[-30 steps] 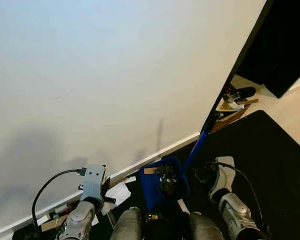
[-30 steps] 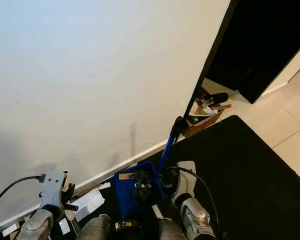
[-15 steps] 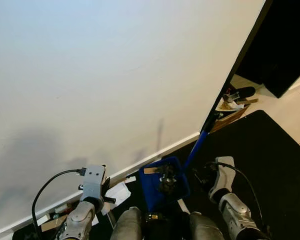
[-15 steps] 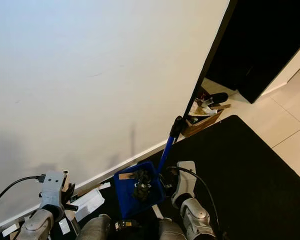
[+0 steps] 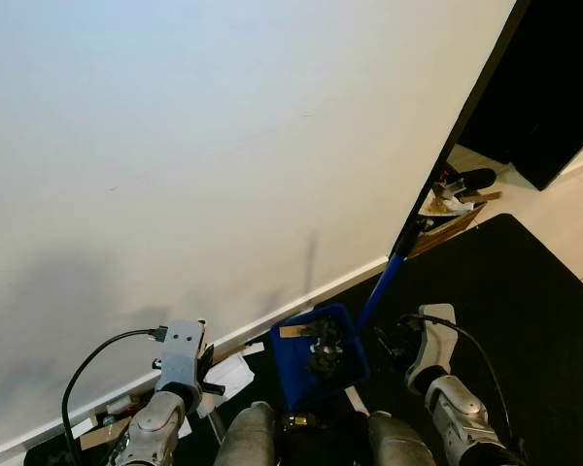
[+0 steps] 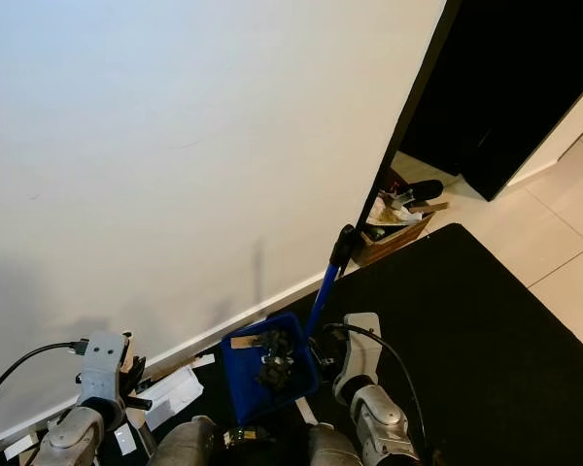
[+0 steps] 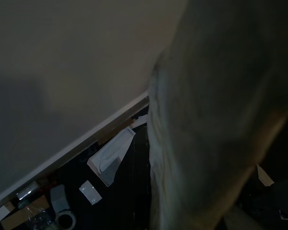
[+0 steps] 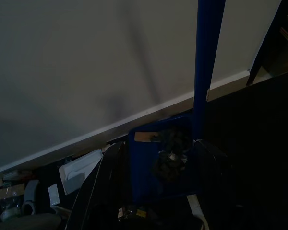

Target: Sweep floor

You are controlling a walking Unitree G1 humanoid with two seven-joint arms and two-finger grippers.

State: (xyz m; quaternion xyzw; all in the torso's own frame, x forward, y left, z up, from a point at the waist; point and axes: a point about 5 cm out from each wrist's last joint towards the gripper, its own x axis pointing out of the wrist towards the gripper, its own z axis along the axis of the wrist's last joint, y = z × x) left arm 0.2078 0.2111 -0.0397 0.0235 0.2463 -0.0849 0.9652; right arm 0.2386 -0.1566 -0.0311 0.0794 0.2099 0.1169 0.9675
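The blue long-handled dustpan (image 5: 316,357) stands on the black mat (image 5: 525,311) just in front of the robot's legs, close to the white baseboard (image 5: 272,316), with dark debris and a small tan scrap lying in its tray. Its blue handle (image 5: 382,282) rises at a slant toward the dark door frame edge (image 5: 466,116). The right gripper (image 5: 398,342) sits just beside the lower part of the handle; whether its fingers are closed on the handle cannot be determined from these views. The left gripper (image 5: 206,374) is raised near the wall on the robot's left, above white paper scraps (image 5: 228,374) that lie along the baseboard; its finger position also cannot be determined. In the left wrist view, further litter is visible on the dark floor: a white packet (image 7: 110,155), a small white tag (image 7: 90,192) and a roll of tape (image 7: 62,218). Handling assessment: the dustpan appears to be light, rigid plastic, and the tray is likely to pivot or tip if the handle swings, spilling the loose contents. Take hold on the straight handle shaft, low enough to control tilt, and keep the tray level. The paper scraps are light and likely to slide or lift easily.
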